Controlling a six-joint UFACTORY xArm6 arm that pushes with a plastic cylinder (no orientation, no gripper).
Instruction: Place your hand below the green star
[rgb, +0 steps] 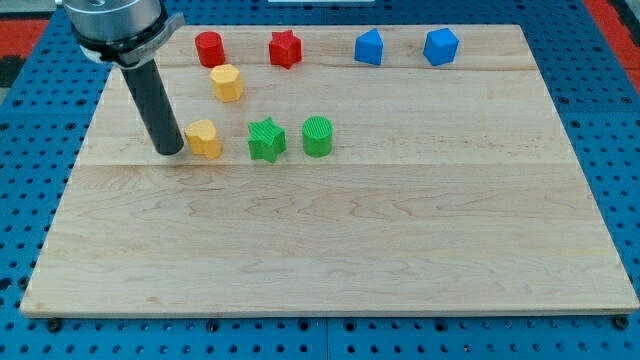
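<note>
The green star (266, 140) lies on the wooden board (340, 250), left of centre. My tip (170, 151) rests on the board well to the left of the star, at about the star's height in the view. A yellow heart-like block (205, 138) lies between my tip and the star, just right of the tip. A green cylinder (317, 136) stands just right of the star.
A yellow block (227, 82) lies above the star. Along the view's top sit a red cylinder (209, 48), a red star (285, 48) and two blue blocks (369, 47) (440, 46). The board lies on a blue perforated table.
</note>
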